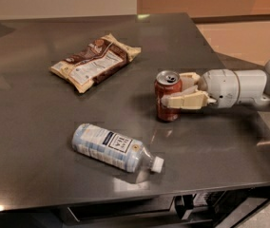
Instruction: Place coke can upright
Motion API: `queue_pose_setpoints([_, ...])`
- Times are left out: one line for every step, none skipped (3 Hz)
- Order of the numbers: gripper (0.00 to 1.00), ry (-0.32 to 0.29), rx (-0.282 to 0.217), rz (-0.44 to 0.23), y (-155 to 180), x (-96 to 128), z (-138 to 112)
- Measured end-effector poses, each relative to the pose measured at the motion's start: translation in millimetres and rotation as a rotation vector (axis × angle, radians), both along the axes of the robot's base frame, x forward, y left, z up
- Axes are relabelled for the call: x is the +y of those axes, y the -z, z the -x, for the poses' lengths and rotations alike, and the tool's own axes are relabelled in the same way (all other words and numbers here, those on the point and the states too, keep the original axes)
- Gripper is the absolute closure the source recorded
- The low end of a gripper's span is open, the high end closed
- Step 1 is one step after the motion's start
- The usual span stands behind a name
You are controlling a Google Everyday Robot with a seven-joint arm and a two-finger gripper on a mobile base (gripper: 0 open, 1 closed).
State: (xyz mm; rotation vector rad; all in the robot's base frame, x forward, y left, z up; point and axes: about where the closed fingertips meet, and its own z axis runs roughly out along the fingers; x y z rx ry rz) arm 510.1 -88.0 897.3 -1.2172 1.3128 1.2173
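The coke can (167, 95), red-brown with a silver top and pull tab, stands upright on the dark table (40, 141), right of centre. My gripper (174, 90) reaches in from the right and is opening around the can. The near cream finger (185, 101) lies across the can's front right side. The far finger (188, 79) shows behind the can. The can's base rests on the table.
A clear plastic water bottle (116, 147) with a blue-white label lies on its side near the front edge, left of the can. A brown and cream snack bag (94, 61) lies at the back left. The table's right edge (230, 75) runs under my arm (242, 87).
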Motion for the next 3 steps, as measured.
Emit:
queue_pose_setpoints([0.13, -0.004, -0.001, 0.000, -0.6, 2.4, 0.2])
queue_pose_setpoints([0.00, -0.008, -0.001, -0.001, -1.2, 4.7, 0.4])
queue_pose_setpoints([0.00, -0.008, -0.001, -0.001, -1.2, 4.8, 0.4])
